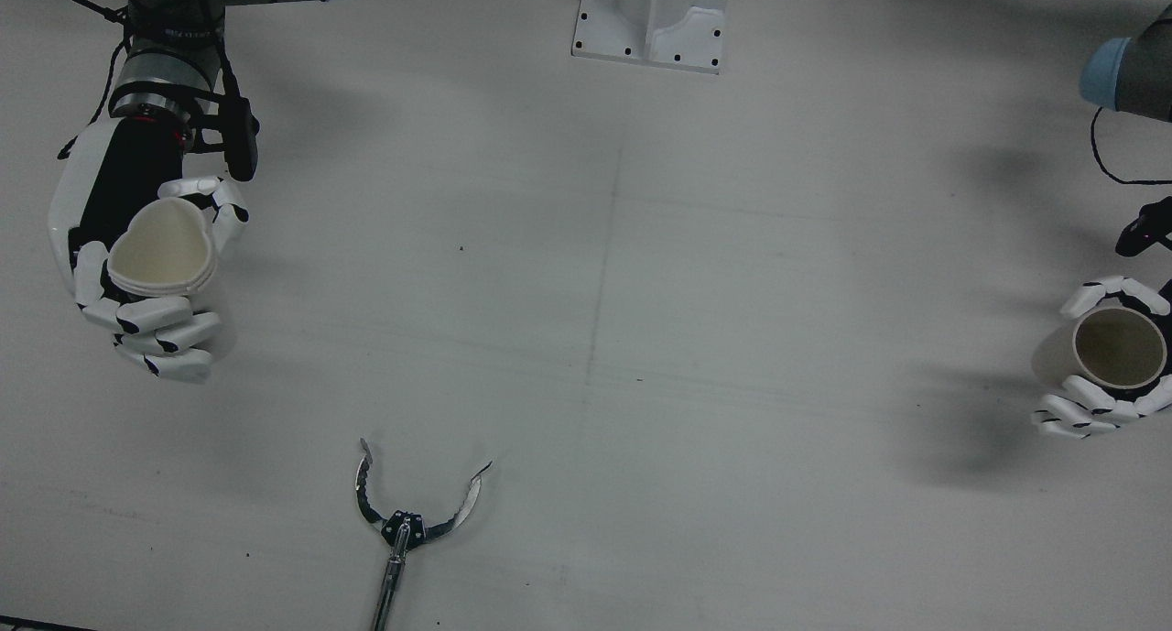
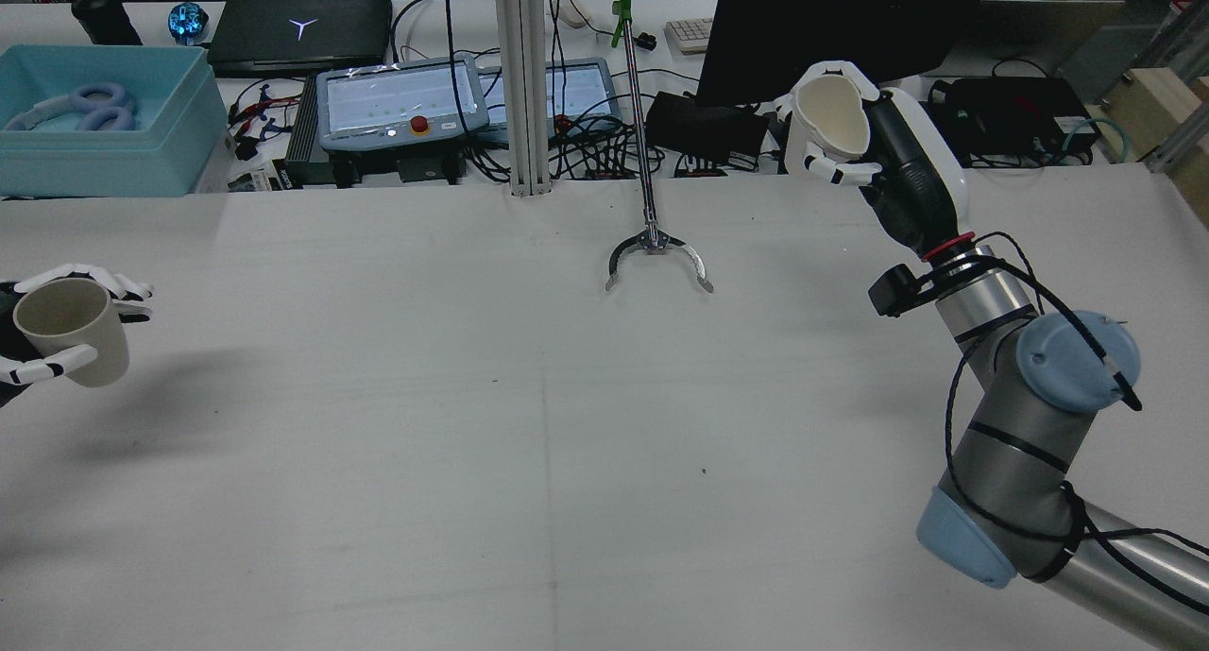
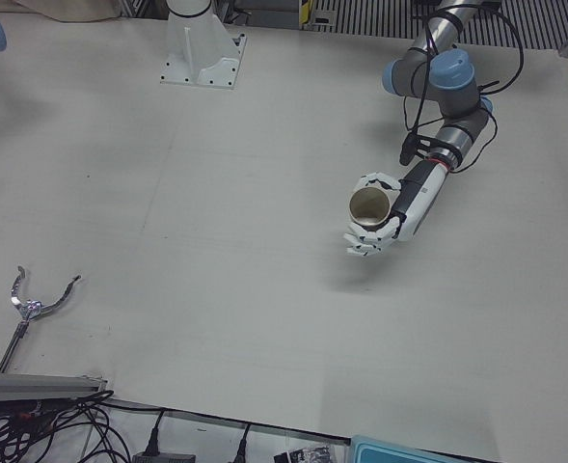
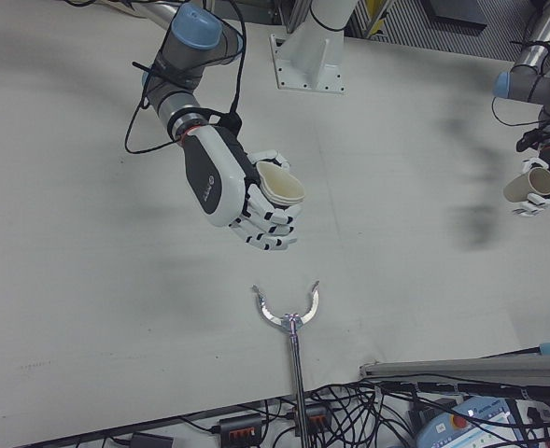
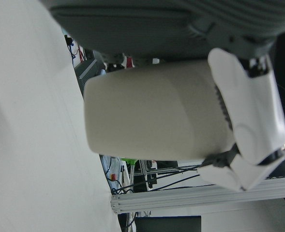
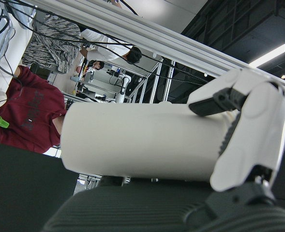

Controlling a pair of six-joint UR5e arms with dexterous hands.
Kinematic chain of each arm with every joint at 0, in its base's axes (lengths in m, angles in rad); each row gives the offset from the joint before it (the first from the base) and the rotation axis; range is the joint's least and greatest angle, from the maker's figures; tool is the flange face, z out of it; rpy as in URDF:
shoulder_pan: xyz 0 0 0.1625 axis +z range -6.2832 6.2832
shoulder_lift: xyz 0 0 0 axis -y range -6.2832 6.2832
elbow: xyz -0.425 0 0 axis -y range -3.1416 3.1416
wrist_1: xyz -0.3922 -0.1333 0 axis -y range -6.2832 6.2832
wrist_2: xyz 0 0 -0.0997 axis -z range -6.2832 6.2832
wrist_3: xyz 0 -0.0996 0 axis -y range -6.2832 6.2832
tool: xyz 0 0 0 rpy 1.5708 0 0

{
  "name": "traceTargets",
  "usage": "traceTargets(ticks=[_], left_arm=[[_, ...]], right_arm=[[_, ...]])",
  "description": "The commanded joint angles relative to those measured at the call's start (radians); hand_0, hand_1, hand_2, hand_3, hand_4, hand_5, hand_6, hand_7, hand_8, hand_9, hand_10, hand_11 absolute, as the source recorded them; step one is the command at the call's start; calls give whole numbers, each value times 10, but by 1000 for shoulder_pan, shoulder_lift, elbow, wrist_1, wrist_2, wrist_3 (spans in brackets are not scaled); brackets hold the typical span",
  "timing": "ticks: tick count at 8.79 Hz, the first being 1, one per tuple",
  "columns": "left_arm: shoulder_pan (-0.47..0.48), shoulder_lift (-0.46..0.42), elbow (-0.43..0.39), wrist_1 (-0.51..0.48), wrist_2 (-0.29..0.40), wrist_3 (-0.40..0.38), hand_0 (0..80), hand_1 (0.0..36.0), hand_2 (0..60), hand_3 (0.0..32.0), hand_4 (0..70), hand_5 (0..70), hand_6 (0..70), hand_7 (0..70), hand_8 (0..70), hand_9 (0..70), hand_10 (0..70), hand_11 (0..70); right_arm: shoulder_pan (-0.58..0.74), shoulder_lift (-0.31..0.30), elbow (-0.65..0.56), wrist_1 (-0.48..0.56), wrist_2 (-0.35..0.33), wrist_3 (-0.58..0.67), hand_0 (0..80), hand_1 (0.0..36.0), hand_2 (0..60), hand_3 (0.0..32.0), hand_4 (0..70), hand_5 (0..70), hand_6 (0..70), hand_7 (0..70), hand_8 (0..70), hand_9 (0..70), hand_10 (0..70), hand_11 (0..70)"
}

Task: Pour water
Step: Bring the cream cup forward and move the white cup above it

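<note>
- Cream paper cup [image 1: 163,251], squeezed out of round, sits clasped in the right hand [image 1: 137,265], raised off the table.
- Second cup [image 1: 1119,347] stands upright, wrapped by the left hand [image 1: 1103,361], far across.
- Judged step: carrying; next, bring the cups together and tilt one over the other.

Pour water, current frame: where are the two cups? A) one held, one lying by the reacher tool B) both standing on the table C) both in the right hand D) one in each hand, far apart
D: the right hand grips one cup, the left hand grips the other cup, at opposite ends of the table.
</note>
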Motion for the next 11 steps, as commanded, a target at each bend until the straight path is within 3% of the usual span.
traceTargets(ticks=[1,4,5,7,9,11], left_arm=[[172,-139,-32,103,-14,76,468,222,553,0,245,493,252,363,172,263,178,270],[266,-321,-32,238,-59,84,467,220,547,0,241,484,248,360,170,261,177,269],[322,-388,-29,290,-106,84,467,220,546,0,241,489,249,359,170,261,177,268],[393,-577,-11,443,-122,84,461,208,540,0,238,468,244,346,171,262,178,269],[395,-663,37,462,-123,82,459,204,539,0,242,479,251,347,175,266,181,272],[393,-684,52,465,-122,79,459,203,535,0,247,488,257,351,178,269,181,274]], right_arm=[[83,5,23,-79,-78,-12,471,281,600,0,111,585,320,451,222,331,185,286],[82,15,35,-80,-83,-13,478,290,600,0,117,602,327,461,215,321,177,275],[73,16,35,-80,-81,-18,478,289,600,0,115,601,327,461,217,323,180,280],[49,47,37,-80,-75,-53,481,292,600,0,116,603,328,461,217,323,181,283],[17,100,34,-80,-69,-134,485,300,600,0,127,621,337,472,220,326,181,282],[-55,134,37,-80,-38,-177,487,298,600,0,123,613,332,467,215,320,180,280]])
